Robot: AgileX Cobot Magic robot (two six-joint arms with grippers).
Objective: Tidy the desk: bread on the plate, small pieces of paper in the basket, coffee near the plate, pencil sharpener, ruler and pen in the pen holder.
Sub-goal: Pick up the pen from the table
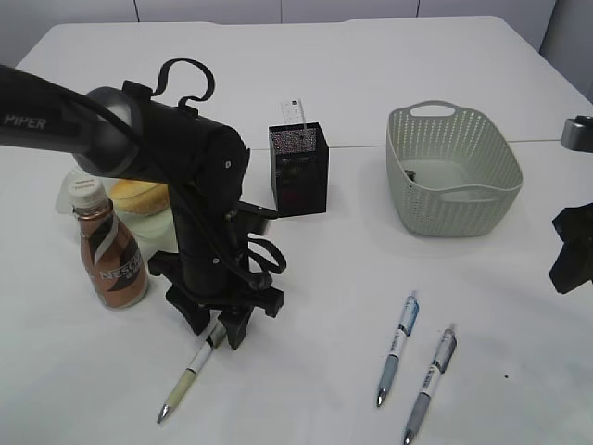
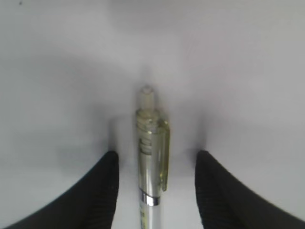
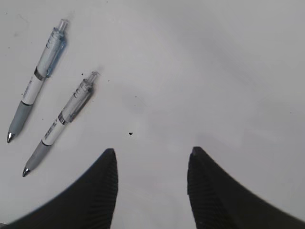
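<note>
My left gripper (image 1: 218, 334) (image 2: 156, 160) stands open low over the desk (image 1: 306, 278), a finger on each side of a yellow-clipped pen (image 1: 190, 375) (image 2: 152, 143), with a gap on both sides. My right gripper (image 1: 573, 248) (image 3: 152, 155) hangs open over bare desk at the right edge. Two grey-gripped pens (image 1: 398, 348) (image 1: 431, 371) (image 3: 38, 78) (image 3: 62, 121) lie front right. The bread (image 1: 139, 197) sits on the plate (image 1: 157, 227), and the coffee (image 1: 109, 255) stands just in front. The ruler (image 1: 295, 113) sticks out of the pen holder (image 1: 298, 167). The pencil sharpener and paper pieces are hidden.
The basket (image 1: 451, 171) stands at the back right with a small dark bit inside that I cannot identify. The left arm's black body (image 1: 185, 158) rises between the coffee and the pen holder. A thin seam crosses the desk behind the holder.
</note>
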